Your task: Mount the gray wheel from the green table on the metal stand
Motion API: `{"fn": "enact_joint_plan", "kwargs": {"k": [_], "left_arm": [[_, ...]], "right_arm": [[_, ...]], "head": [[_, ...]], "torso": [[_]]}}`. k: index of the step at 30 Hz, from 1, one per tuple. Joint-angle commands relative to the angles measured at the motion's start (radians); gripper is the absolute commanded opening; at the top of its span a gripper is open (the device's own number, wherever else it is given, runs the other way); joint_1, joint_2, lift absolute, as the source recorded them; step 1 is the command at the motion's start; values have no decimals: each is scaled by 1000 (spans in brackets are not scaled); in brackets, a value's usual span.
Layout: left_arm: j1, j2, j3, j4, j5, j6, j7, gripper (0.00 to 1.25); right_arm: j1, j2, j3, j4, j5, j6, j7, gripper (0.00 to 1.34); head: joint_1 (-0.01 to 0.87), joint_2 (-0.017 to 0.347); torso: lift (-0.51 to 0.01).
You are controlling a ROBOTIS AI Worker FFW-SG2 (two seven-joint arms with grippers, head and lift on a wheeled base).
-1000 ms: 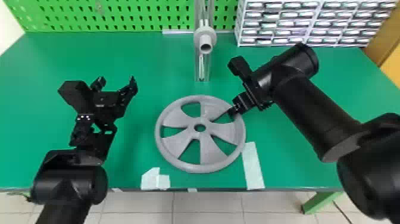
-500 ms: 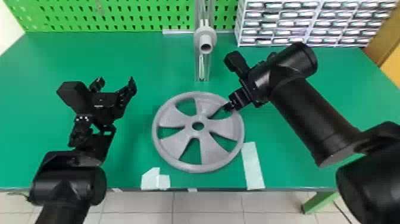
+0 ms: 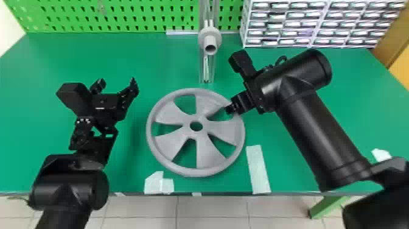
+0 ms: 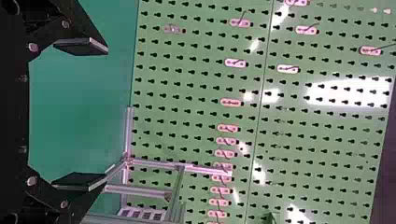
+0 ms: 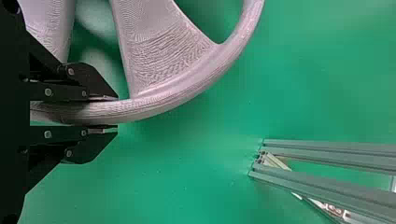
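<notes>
At the far edge of the bench (image 3: pixel 146 61), the metal stand (image 3: pixel 207 68) runs out of the head view, top cut off! Toward the far right corner, the drawer rack (image 3: pixel 318 30) loses its top too, contents too small to tell. Here's the right pincer (image 3: pixel 228 109), covering a bit of the gray wheel (image 3: pixel 171 146), its tips, it seems, merging into one dark blur. The right wrist view slices off much of that wheel! And the right arm (image 3: pixel 319 137) hides part of the bench's near edge.
</notes>
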Motion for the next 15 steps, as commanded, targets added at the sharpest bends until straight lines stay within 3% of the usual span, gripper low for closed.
{"fn": "enact_joint_plan", "kwargs": {"k": [1, 15], "left_arm": [[0, 0, 0, -2, 0, 0, 2, 947], [5, 0, 6, -8, 3, 0, 20, 942]], "right_arm": [[46, -5, -29, -92, 23, 35, 0, 311], [173, -40, -89, -341, 57, 139, 0, 311]], "head": [[868, 52], [868, 52]], "torso": [[-93], [-93]]}}
